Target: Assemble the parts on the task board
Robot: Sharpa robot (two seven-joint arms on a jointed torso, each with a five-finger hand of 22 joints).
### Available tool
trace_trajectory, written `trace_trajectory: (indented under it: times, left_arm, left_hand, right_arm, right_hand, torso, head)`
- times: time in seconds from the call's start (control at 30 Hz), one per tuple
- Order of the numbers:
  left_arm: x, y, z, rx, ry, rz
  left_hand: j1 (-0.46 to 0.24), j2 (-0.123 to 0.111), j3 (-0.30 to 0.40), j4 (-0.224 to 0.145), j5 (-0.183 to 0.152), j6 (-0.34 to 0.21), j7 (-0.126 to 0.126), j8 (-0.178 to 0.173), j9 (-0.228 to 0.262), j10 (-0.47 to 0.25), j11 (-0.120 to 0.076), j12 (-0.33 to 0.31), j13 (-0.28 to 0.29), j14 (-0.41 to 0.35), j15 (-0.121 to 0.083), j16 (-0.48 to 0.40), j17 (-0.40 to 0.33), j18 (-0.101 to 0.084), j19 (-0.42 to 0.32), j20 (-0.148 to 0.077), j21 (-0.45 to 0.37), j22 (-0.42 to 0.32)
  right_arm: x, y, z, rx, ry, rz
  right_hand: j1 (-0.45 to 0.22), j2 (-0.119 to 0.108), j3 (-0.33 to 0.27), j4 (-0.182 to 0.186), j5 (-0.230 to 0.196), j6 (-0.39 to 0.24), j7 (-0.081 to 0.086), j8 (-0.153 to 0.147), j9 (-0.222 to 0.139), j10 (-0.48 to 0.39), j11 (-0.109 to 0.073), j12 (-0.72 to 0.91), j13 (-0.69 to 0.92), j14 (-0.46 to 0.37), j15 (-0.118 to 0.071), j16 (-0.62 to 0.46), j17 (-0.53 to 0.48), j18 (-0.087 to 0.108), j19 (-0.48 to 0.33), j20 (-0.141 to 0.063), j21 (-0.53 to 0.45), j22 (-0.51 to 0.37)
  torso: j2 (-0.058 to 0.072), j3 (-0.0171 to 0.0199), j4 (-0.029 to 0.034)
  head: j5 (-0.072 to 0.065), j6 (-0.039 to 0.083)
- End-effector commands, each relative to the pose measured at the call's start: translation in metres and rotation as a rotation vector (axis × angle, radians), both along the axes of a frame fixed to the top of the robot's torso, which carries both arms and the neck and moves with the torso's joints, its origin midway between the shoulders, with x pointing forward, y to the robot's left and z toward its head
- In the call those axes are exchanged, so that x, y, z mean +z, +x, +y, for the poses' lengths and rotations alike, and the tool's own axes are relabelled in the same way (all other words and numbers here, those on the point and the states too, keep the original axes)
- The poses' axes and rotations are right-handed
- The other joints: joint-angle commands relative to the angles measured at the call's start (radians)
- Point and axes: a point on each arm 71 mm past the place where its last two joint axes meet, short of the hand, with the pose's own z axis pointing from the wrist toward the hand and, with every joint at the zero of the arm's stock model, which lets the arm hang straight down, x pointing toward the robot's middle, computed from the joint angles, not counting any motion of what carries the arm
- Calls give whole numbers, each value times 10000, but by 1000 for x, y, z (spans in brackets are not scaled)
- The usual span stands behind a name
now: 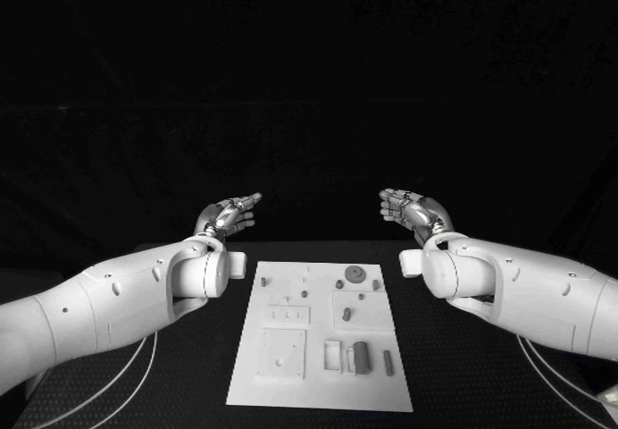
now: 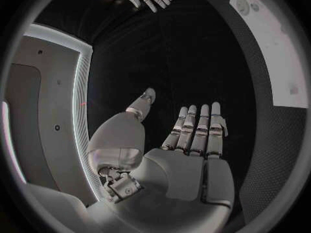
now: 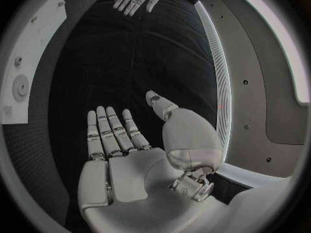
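Black desk [image 1: 445, 357], dark room behind. Task board [image 1: 322, 335] centred between the arms, small parts [image 1: 361, 356] lying loose near its front edge. Left robot hand [image 1: 229, 215] and right robot hand [image 1: 413, 209] raised beyond the board, both released, fingers spread, holding nothing. Probably pre-grasp: lower one hand over a single part, pinch it cleanly, avoid nudging neighbours.

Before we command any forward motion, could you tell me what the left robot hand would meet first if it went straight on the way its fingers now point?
Probably nothing: the left robot hand is open and points away past the far end of the task board, into dark space. Depth there is unclear.
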Motion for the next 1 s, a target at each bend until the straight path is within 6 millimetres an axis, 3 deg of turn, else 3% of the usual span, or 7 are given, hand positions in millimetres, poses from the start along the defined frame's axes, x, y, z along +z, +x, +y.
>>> trace_trajectory:
  times: [0.03,0.47,0.5,0.7,0.87,0.9,1.0]
  left_arm:
    - [-2,14,0,-1220,-218,1306]
    - [9,37,15,-1394,130,1938]
    - [3,29,4,-3138,381,2229]
    - [3,20,-3,-4419,714,2089]
    - [5,10,-6,-5235,1205,1890]
    - [5,7,-8,-5367,1270,1843]
    - [7,0,-13,-5614,1209,1797]
  left_hand:
    - [140,23,77,-17,33,122,76,93,86,204,83,57,29,178,8,108,104,-74,162,-24,79,105]
    - [511,199,338,-147,48,1142,581,562,271,1798,466,795,303,2279,44,1308,569,205,1694,-535,731,336]
    - [620,243,393,-208,51,1323,648,627,286,2082,487,942,364,2452,-7,1397,614,242,1852,-581,802,366]
    - [1234,281,603,-291,61,1776,712,643,210,2728,478,1193,460,2594,-38,1396,656,216,1994,-626,780,362]
    - [1585,185,649,-313,65,1981,681,658,182,3012,430,1294,502,3040,-135,1629,790,276,2260,-716,898,427]
    - [1944,60,720,-310,59,2032,716,651,168,3247,370,1408,561,3402,-261,1838,908,360,2552,-810,1059,509]
    - [2162,17,643,-313,58,2148,699,610,117,3338,346,1394,576,3490,-273,1871,1001,328,2646,-850,1087,546]
  right_arm:
    - [-1,11,3,1954,33,980]
    - [10,33,-14,2741,-480,1597]
    - [13,50,-28,3105,-5710,-150]
    - [11,52,-31,3586,-7232,-479]
    - [10,54,-28,4032,-8811,-952]
    - [10,54,-27,4112,-9091,-1035]
    - [10,54,-24,4308,-9634,-1181]
  right_hand:
    - [625,-78,338,-858,94,1036,831,558,244,1168,-52,371,75,973,38,523,274,527,996,51,134,407]
    - [1244,-385,586,-1346,88,2302,608,907,300,2705,-456,702,108,2711,-589,1271,731,1153,2811,5,376,408]
    - [1308,-402,572,-1350,90,2384,579,905,308,2848,-506,718,130,2851,-652,1311,802,1212,2975,5,385,395]
    - [1556,-521,491,-1358,91,2716,478,843,325,3252,-621,624,156,3794,-1122,1639,1309,1529,4001,-29,617,427]
    - [1628,-557,459,-1357,90,2826,465,788,327,3558,-726,623,180,4701,-1564,2033,1736,1529,4992,-335,1018,495]
    - [1749,-607,425,-1350,84,2951,469,829,351,3777,-854,701,221,5672,-1933,2658,2087,1529,5928,-633,1534,551]
    - [1801,-672,343,-1355,90,3101,422,807,359,3950,-1012,639,208,6247,-2107,3131,2502,1529,6692,-1008,1939,540]
  torso:
    - [-2,-2,0]
    - [-2,-2,0]
    - [19,3,3]
    - [52,23,67]
    - [161,68,192]
    - [188,79,221]
    - [275,106,322]
  head:
    - [0,-3]
    - [0,-3]
    - [14,-82]
    - [-62,-60]
    - [-190,-98]
    - [-221,-89]
    - [-318,-16]
